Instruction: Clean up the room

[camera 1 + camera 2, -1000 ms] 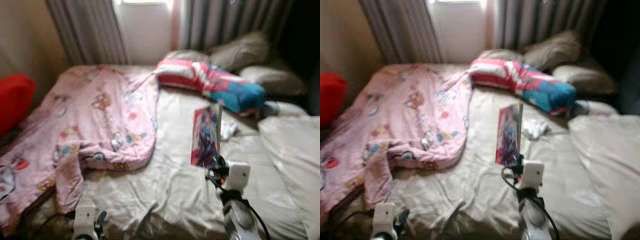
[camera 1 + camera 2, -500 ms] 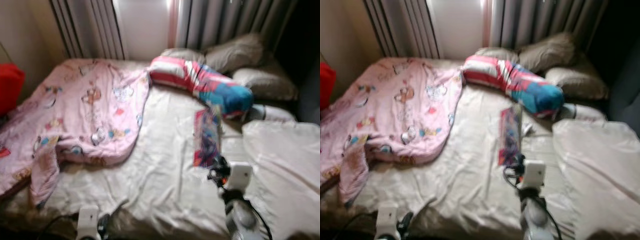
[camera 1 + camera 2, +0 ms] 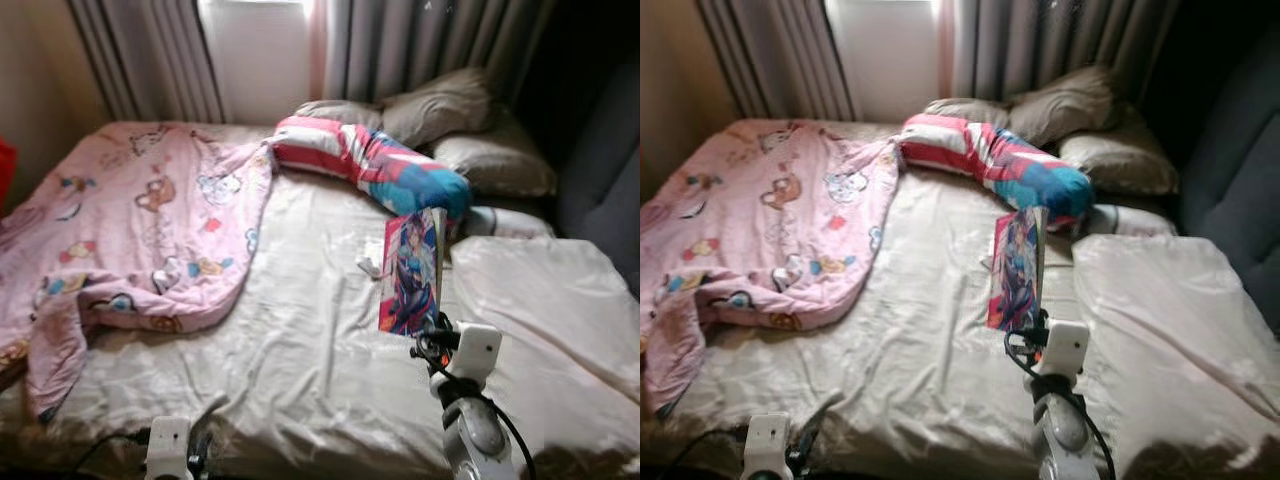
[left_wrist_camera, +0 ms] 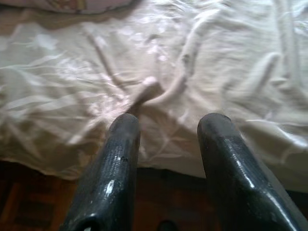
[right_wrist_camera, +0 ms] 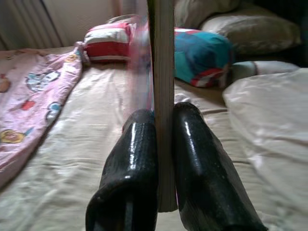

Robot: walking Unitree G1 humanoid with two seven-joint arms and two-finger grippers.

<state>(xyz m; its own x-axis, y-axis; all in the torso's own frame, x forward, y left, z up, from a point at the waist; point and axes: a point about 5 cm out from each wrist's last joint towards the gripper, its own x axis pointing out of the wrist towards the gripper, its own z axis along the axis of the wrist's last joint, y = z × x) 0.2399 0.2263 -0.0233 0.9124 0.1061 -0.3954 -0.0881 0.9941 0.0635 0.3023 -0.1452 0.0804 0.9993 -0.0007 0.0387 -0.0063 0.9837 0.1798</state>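
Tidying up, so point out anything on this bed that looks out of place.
The pink blanket lies crumpled across the bed's left side, one corner trailing off the edge. The right gripper holds a book upright above the sheet.

Grey curtains [image 3: 420, 45] are hung behind the bed. A lit window [image 3: 255, 55] is seen between them. A dark upholstered headboard [image 3: 1230, 190] is set at the right.

The right arm [image 3: 470, 440] is silver-grey and rounded, topped by a white boxy wrist block [image 3: 476, 348] with black cables looping beside it and a small red-orange spot among the wires. The left arm [image 3: 168, 450] ends in a similar white block with a dark cable. Each gripper's fingers [image 4: 113, 163] are long, glossy black and finely textured, with rounded tips.
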